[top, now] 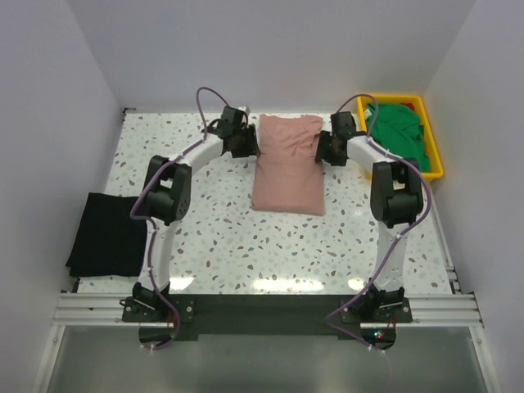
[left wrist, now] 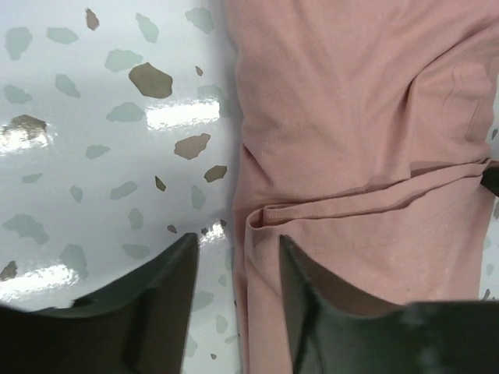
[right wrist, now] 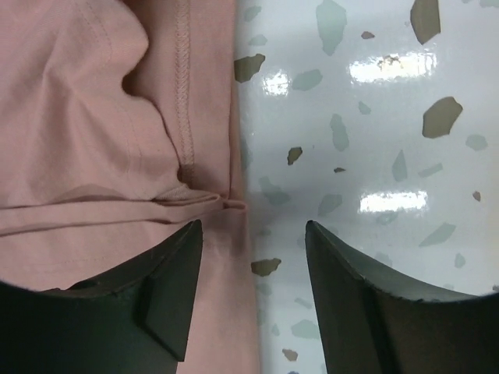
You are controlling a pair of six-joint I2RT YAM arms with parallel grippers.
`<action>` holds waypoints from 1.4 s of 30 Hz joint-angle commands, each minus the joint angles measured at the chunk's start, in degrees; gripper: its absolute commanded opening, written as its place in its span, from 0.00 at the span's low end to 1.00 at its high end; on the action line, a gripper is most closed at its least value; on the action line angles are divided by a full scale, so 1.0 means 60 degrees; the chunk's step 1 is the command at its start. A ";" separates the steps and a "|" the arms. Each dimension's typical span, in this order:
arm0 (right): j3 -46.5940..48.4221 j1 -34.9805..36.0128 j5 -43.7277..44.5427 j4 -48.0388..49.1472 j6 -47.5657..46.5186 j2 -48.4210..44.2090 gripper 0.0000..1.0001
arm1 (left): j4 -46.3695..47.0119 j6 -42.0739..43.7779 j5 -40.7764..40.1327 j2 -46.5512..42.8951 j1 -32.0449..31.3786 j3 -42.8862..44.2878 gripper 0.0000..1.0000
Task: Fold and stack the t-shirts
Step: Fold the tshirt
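"Top external puts the pink t-shirt (top: 286, 168) folded long in the middle of the table (top: 237, 246), with our left gripper (top: 239, 144) and right gripper (top: 329, 149) flanking its far end. Do we pinch now?"

"Both are spread wide and hold nothing. In each wrist view a side edge of the cloth lies between the fingers. We should close on every layer, level with each other, then lift together."

"Are our tips down on the table?"

"We cannot tell; the wrist views give no sense of height. Possibly a layer sits loose underneath. Any print is hidden. Elsewhere we see only the black t-shirt (top: 106, 236) at the left and the green t-shirt (top: 399, 135) and a red cloth in the yellow tray (top: 435, 160)."
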 commanded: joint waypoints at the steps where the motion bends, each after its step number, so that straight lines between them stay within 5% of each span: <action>1: -0.0065 -0.0037 0.0055 -0.0370 0.0541 -0.1396 0.59 | 0.0327 -0.0286 -0.0381 -0.1624 0.0155 -0.0294 0.55; 9: -0.4267 0.0372 -0.0911 0.0462 0.1845 -0.4469 0.57 | 0.1102 -0.1370 -0.0076 -0.4452 -0.0020 -0.5093 0.53; 16: -0.6614 0.1075 -0.1030 0.1095 0.2476 -0.5529 0.57 | 0.2083 -0.1473 0.0686 -0.5159 -0.0870 -0.7295 0.54; 34: -0.7992 0.1135 -0.0985 0.2281 0.3560 -0.5691 0.50 | 0.3036 -0.2176 0.0818 -0.4720 -0.1164 -0.8206 0.54; 42: -0.8007 0.1105 -0.1000 0.2413 0.3649 -0.5588 0.44 | 0.3374 -0.2674 0.0804 -0.4412 -0.1178 -0.8280 0.38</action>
